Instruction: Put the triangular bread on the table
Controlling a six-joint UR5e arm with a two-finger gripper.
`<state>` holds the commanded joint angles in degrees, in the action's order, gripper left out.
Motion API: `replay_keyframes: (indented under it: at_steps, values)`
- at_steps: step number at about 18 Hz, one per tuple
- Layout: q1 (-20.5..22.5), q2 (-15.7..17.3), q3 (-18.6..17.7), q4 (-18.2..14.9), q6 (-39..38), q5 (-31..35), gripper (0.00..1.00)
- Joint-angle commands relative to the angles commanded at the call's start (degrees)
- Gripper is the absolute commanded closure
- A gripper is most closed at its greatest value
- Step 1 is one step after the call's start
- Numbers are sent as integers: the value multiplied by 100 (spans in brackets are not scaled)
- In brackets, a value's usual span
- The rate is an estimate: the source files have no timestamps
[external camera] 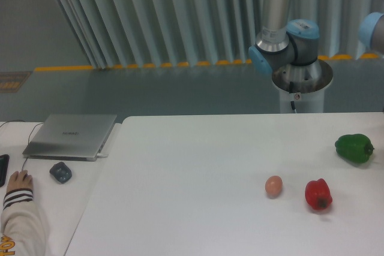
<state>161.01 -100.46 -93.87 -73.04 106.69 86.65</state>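
While the arm (282, 22) rises behind the table (198, 166), with another joint at the right edge, its gripper is out of frame, so whether the fingers are spread or pressed together can't be told. Triangular bread isn't visible anywhere in the shot, so its pointing direction and long axis can't be told. On the white table: green pepper (354, 147) far right, red pepper (318, 193) nearer the front, tan egg (273, 186) just left of it, not touching. Adjoining desk at left has a closed grey laptop (71, 135) with a lid logo too small to read, a dark mouse (60, 172), and a person's hand (19, 181) in a striped cuff.
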Motion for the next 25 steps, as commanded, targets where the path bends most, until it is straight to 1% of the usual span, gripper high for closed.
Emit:
replay_keyframes:
  at_steps: [1,2,3,4,5,6,7,9,13,15,16,22,25]
  values:
    - [9,35,9,18,9,148,0]
    - [79,53,35,-8,18,437,0]
    - [201,44,-17,-17,149,927,0]
    - [315,44,-9,-26,411,1176,0]
    - [604,18,-26,-17,710,1126,0]
    - [781,-25,-26,0,1113,1117,0]
    - [869,-96,-26,18,1378,1117,0]
    - [905,-245,-26,53,1634,1125,0]
    - [879,-623,0,141,1635,1126,0]
    - [870,-772,0,377,1670,1126,0]
    - [853,-825,0,422,1671,1126,0]
    - [826,-975,0,466,1644,1126,0]
    - [783,-1019,0,571,1644,1125,0]
